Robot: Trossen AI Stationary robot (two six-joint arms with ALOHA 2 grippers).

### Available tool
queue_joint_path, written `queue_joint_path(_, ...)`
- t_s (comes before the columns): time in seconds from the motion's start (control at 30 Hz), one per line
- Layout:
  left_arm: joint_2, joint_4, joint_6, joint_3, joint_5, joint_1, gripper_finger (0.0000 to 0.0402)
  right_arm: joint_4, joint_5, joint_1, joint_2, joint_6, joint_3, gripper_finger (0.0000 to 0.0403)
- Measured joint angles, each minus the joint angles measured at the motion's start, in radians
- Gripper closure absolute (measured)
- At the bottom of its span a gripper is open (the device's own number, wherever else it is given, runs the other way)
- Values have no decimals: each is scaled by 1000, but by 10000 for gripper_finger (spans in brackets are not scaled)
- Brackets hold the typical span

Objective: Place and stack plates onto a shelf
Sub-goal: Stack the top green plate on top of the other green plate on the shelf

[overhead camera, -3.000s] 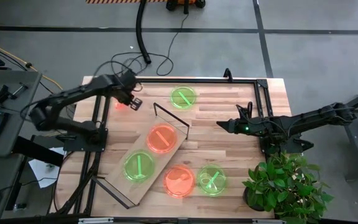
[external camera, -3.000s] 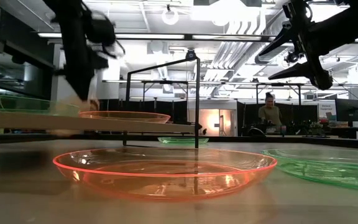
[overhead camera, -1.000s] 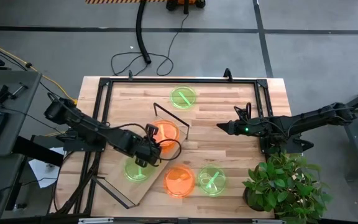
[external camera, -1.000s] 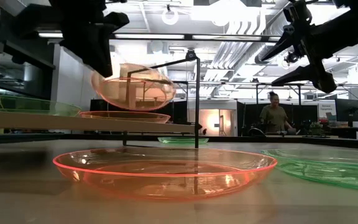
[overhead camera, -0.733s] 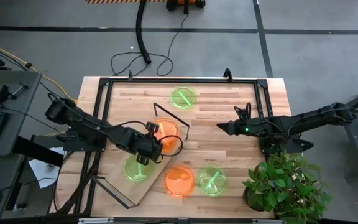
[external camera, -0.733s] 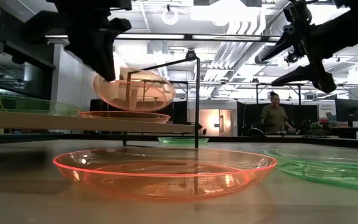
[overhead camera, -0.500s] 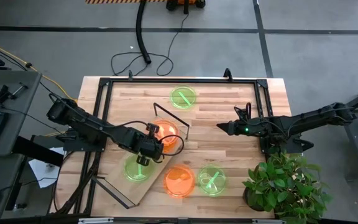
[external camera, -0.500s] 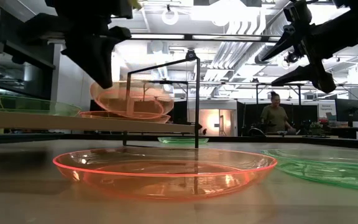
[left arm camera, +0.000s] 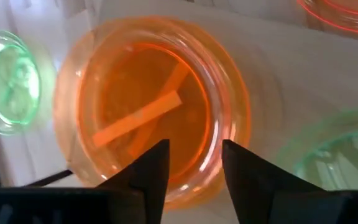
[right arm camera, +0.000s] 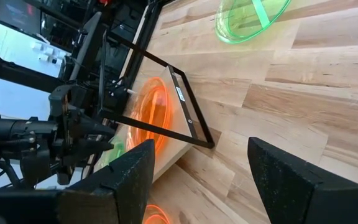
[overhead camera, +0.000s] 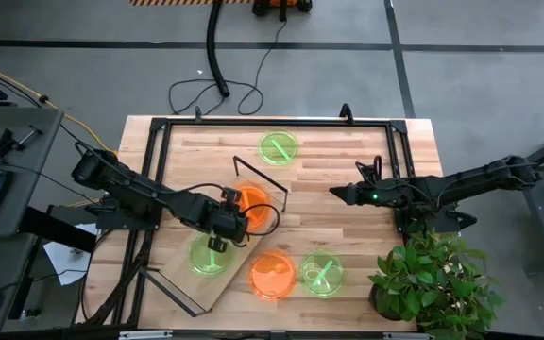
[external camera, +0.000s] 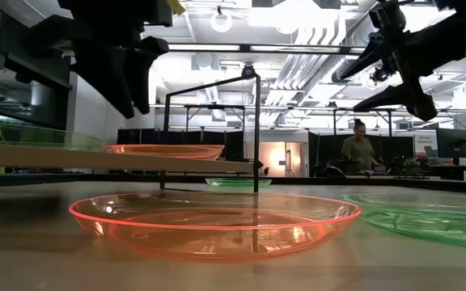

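Observation:
Two orange plates (overhead camera: 256,210) lie stacked on the far end of the light-wood shelf (overhead camera: 173,274), their two stripes crossing (left arm camera: 148,106). A green plate (overhead camera: 208,255) rests on the shelf beside them. My left gripper (overhead camera: 231,222) hangs open just above the stack's near rim (external camera: 128,89), touching nothing. On the tabletop lie an orange plate (overhead camera: 272,274), a green plate (overhead camera: 321,272) and a far green plate (overhead camera: 278,147). My right gripper (overhead camera: 333,192) waits open in the air to the right of the shelf.
A black wire frame (overhead camera: 258,179) stands at the shelf's far end, right beside the stack. A potted plant (overhead camera: 433,283) sits at the table's near right corner. A person (external camera: 356,149) shows in the room behind the table.
My left gripper has lowered the tilted orange plate onto the orange plate on the shelf, then opened and let it go. The plate now lies flat on the stack, and the gripper stays just above it.

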State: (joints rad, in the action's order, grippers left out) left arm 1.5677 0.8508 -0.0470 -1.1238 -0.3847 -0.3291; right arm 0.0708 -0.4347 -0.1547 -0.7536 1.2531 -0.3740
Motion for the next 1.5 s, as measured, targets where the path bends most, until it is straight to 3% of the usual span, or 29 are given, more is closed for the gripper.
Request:
queue_joint_path(0.17, -9, 146, 20, -76, 65, 12, 248, -45, 25, 0, 0, 60, 0, 162)
queue_joint_path(0.27, -80, 175, 91, -122, 106, 40, 248, -77, 45, 1, 0, 109, 0, 163)
queue_joint_path(0.5, -459, -157, 306, -14, 114, 149, 247, 28, 81, 94, -128, 92, -135, 162)
queue_joint_path(0.67, -702, -386, 374, 140, 109, 242, 247, 162, 96, 256, -337, -27, -303, 163)
queue_joint_path(0.83, -843, -494, 420, 247, 98, 294, 247, 156, 204, 454, -597, -107, -429, 163)
queue_joint_path(1.1, -876, -514, 446, 292, -51, 305, 247, 150, 226, 591, -971, -129, -655, 163)
queue_joint_path(1.5, -839, -548, 471, 291, -99, 305, 247, 195, 222, 613, -1256, -43, -859, 174)
